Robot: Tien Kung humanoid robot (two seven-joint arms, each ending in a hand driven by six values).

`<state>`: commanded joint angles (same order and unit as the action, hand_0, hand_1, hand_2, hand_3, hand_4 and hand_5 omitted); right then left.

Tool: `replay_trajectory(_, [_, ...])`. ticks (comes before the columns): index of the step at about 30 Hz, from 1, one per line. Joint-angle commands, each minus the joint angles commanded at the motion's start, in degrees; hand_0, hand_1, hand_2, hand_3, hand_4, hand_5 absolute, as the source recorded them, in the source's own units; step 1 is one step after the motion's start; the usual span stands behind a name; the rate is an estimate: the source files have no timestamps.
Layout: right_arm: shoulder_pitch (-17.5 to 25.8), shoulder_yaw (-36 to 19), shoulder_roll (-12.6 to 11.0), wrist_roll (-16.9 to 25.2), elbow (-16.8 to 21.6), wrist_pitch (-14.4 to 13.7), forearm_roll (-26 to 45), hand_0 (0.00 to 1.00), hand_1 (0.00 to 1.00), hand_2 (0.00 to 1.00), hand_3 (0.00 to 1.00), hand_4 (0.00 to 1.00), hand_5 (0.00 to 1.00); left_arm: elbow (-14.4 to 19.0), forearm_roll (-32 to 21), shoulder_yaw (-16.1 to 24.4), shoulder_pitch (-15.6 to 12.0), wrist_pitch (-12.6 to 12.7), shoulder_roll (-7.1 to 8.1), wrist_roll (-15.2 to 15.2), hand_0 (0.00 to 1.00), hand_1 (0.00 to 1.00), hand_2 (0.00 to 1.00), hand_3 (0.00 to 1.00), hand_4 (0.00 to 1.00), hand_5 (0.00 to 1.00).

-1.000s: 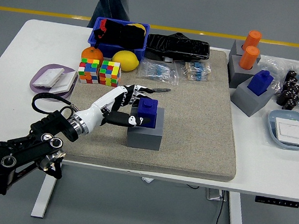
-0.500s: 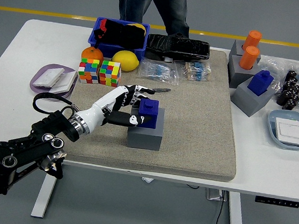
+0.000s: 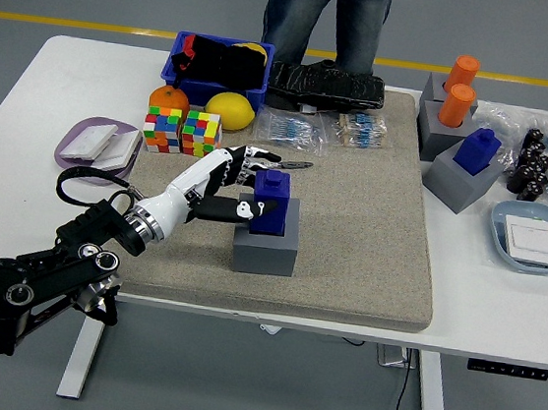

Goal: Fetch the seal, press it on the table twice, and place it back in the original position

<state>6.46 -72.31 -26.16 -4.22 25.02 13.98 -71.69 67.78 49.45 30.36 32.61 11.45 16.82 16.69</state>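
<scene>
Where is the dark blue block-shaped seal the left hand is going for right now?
In the head view the dark blue seal sits left of centre on the tan mat, in the grey block holder, gripped by the left hand, to the right of and lower than the two colourful puzzle cubes.

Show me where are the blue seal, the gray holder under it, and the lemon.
blue seal (image 3: 270, 205), head view, on its front face.
gray holder (image 3: 265, 251), head view, on its front side.
lemon (image 3: 229, 111), head view, on its middle.

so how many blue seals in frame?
2. One blue seal on the grey block mid-mat, held by the left hand; the other seal on the grey stand at right.
</scene>
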Motion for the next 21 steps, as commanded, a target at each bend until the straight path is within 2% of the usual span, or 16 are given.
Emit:
replay_trajectory(15, [0.0,0.0,0.1,0.0,0.0,0.0,0.0,0.802,0.711,0.682,0.677,0.852,0.484,0.8,-0.6,1.8,-0.5,0.3,0.14,1.5,0.612,0.433,0.494,0.673,0.612,0.002])
replay_trajectory(21, [0.0,-0.1,0.1,0.1,0.0,0.0,0.0,0.802,0.710,0.681,0.676,0.851,0.483,1.3,-0.2,3.8,-0.4,0.5,1.71,1.8,0.612,0.435,0.492,0.671,0.616,0.002])
